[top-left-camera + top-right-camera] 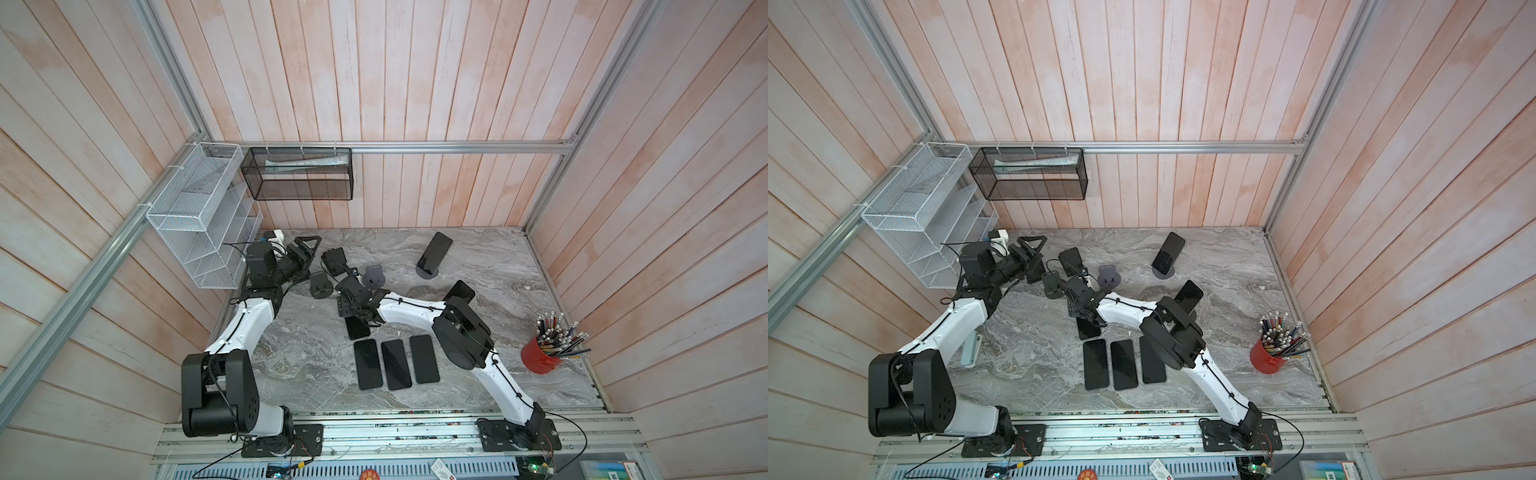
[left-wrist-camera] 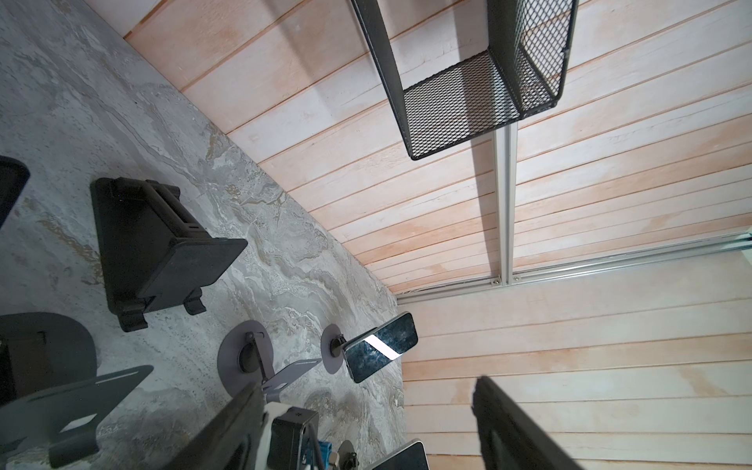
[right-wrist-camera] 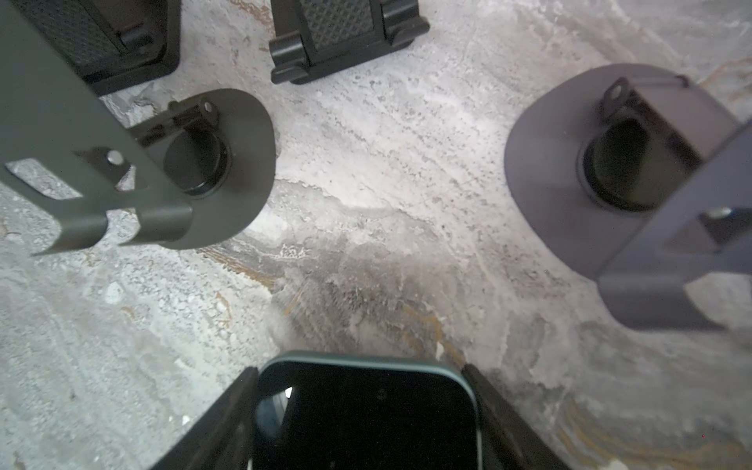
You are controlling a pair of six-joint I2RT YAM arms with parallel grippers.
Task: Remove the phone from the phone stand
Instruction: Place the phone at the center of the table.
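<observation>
Right gripper (image 3: 362, 423) closed on sides of phone (image 3: 366, 419), low over counter (image 3: 366, 203), clear of empty stands; long axis ran along jaws. Left gripper (image 2: 366, 427) open, empty, farther back. Another phone (image 1: 434, 251) stood on stand (image 1: 427, 272), nearer right arm.

Both arms pair glossy white link shells (image 1: 245, 328) with bulky matte-black joint housings (image 1: 218, 390). Thin black cables (image 1: 505, 376) run clipped along the shells. Each arm is mounted on a black base plate (image 1: 1239, 434) studded with small screws.
</observation>
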